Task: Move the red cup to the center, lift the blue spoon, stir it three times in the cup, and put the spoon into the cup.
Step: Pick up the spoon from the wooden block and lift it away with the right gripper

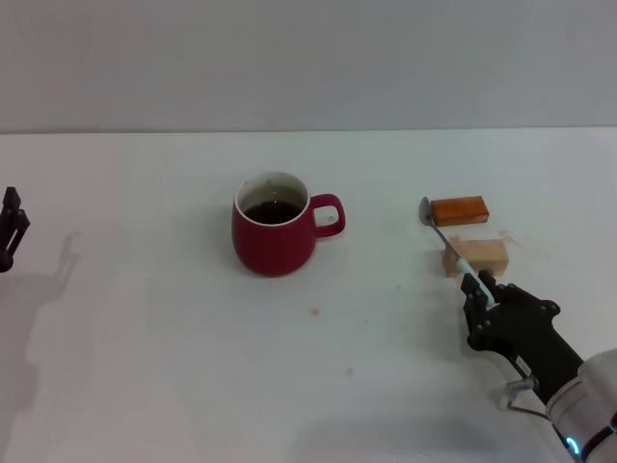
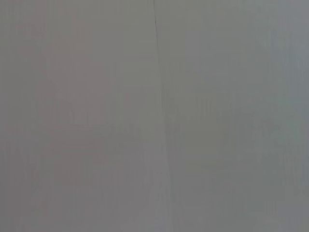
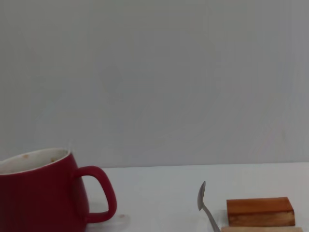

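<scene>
The red cup [image 1: 274,238] stands upright near the middle of the white table, its handle toward my right, with dark liquid inside. It also shows in the right wrist view [image 3: 41,193]. The blue spoon [image 1: 453,245] lies slanted, its grey bowl on the table by the orange-brown block and its pale blue handle resting over the pale wooden block. My right gripper [image 1: 480,286] is low at the near right, shut on the end of the spoon's handle. The spoon's bowl shows in the right wrist view [image 3: 202,197]. My left gripper [image 1: 10,230] is parked at the far left edge.
An orange-brown block [image 1: 459,209] and a pale wooden block [image 1: 478,256] lie right of the cup, also in the right wrist view [image 3: 260,211]. Small specks [image 1: 314,311] dot the table in front of the cup. The left wrist view shows only a grey surface.
</scene>
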`<state>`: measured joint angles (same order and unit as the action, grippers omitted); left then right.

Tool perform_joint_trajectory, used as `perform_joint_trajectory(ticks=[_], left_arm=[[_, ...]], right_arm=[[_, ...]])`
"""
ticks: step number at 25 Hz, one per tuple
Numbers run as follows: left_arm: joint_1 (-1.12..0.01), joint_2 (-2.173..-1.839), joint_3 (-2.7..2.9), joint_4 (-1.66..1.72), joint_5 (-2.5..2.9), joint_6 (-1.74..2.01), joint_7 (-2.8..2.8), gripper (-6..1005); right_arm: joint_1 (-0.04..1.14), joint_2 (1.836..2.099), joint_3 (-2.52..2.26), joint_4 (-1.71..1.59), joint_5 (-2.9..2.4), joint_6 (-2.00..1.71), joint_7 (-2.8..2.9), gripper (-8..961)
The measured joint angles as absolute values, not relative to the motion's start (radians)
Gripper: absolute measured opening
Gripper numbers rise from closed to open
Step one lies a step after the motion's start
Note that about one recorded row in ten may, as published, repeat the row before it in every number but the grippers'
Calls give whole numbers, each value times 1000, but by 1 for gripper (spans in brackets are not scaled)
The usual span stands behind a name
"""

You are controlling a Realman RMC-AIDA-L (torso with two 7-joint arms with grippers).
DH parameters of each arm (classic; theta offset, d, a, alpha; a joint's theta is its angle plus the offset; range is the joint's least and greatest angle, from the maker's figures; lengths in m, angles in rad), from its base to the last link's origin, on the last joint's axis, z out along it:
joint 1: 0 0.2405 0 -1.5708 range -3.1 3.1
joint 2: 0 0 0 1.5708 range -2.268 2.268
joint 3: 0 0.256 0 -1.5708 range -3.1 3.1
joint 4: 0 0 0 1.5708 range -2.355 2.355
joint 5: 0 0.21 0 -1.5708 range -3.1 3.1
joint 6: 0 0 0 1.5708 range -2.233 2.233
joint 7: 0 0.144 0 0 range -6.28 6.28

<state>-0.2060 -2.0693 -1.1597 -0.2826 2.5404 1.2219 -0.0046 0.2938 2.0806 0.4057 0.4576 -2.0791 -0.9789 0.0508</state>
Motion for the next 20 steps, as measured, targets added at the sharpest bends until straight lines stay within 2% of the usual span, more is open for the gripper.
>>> perform_joint_trajectory(ticks=[7,10,11,12,13,14,15,16,17,18,20], left_arm=[[-207,-2069,-1157,-280,2541,1225,-5,855],[-207,-2069,-1157,-279,2541,1225,-6,855],[-207,-2069,-1157,-279,2542,1226,-6,855],[-204,-2069,-1157,-281,2542,1227,-7,855],[-204,-2069,-1157,-281,2542,1227,-7,855],[-203,-2069,-1157,-282,2542,1228,-7,855],[-203,-2069,-1157,-282,2542,1228,-7,855],[-203,-2069,-1157,-282,2542,1228,-7,855],[-201,-2069,-1157,-281,2542,1229,-8,855],[-201,-2069,-1157,-281,2542,1229,-8,855],[-200,-2069,-1157,-280,2542,1229,-8,855]], right_arm=[[271,2073,414,513,-2080,-1013,-1,125],[249,2060,433,591,-2080,-1005,-93,126],[243,2048,439,626,-2080,-997,-112,126],[232,2022,446,692,-2080,-978,-141,126],[232,2022,446,692,-2080,-978,-141,126],[220,1992,457,773,-2077,-949,-183,126],[211,1979,470,818,-2076,-926,-211,126],[211,1979,470,818,-2076,-926,-211,126],[189,1955,505,903,-2076,-870,-273,126],[189,1955,505,903,-2076,-870,-273,125],[162,1939,550,986,-2079,-801,-335,125]])
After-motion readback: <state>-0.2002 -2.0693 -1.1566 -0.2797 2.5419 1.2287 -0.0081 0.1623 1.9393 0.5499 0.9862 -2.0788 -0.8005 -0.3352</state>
